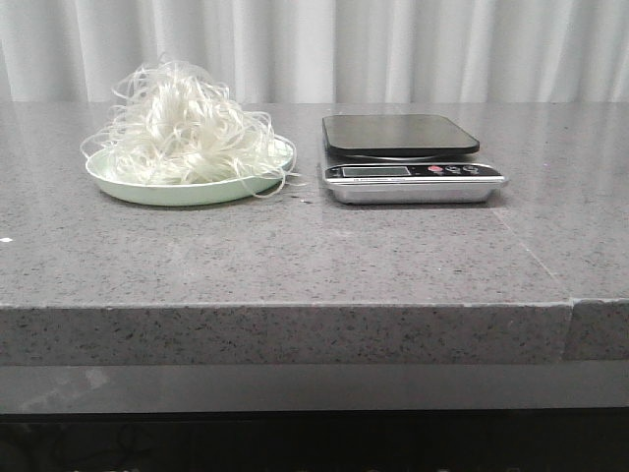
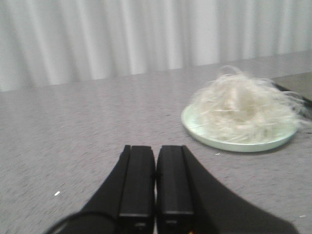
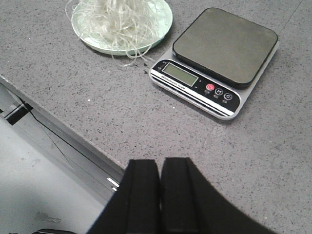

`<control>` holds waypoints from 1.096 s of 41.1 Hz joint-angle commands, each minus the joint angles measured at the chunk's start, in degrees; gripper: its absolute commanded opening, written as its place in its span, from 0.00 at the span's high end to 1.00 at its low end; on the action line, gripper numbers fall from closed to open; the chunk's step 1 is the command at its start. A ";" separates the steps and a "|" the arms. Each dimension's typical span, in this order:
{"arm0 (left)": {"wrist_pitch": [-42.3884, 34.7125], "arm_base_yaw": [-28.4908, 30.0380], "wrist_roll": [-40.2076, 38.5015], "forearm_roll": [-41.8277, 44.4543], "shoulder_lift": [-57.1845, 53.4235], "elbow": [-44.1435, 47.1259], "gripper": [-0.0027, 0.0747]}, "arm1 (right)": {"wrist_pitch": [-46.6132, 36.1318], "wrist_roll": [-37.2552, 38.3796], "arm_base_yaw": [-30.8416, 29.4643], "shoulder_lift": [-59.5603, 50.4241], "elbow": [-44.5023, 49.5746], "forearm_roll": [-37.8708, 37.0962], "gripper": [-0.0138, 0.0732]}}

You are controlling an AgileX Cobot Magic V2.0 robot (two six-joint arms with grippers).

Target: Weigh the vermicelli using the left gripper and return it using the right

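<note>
The left end effector (image 2: 155,187) is sitting with its fingers pressed together, gripping nothing, low over the tabletop (image 1: 295,246) and some way short of the plate (image 2: 234,144). The right end effector (image 3: 160,195) is likewise closed and empty, hanging near the tabletop's front edge, well apart from the scale (image 3: 219,58). The vermicelli (image 1: 187,128) is lying heaped on the pale green plate, just beside the scale, whose dark platform is bare. Judging from this, nothing is underway yet: picking up, weighing and returning are all remaining.
</note>
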 commanded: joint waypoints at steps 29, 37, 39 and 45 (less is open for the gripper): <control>-14.22 5.39 -0.19 -2.81 -6.54 9.70 0.78 | -3.40 -0.11 -0.30 -0.27 -1.41 -0.17 0.66; -14.22 5.39 -0.19 -2.81 -6.54 9.70 0.78 | -3.40 -0.11 -0.30 -0.27 -1.41 -0.17 0.66; -14.22 5.39 -0.19 -2.81 -6.54 9.70 0.78 | -3.40 -0.11 -0.30 -0.27 -1.41 -0.17 0.66; -14.22 5.39 -0.19 -2.81 -6.54 9.70 0.78 | -3.40 -0.11 -0.30 -0.27 -1.41 -0.17 0.66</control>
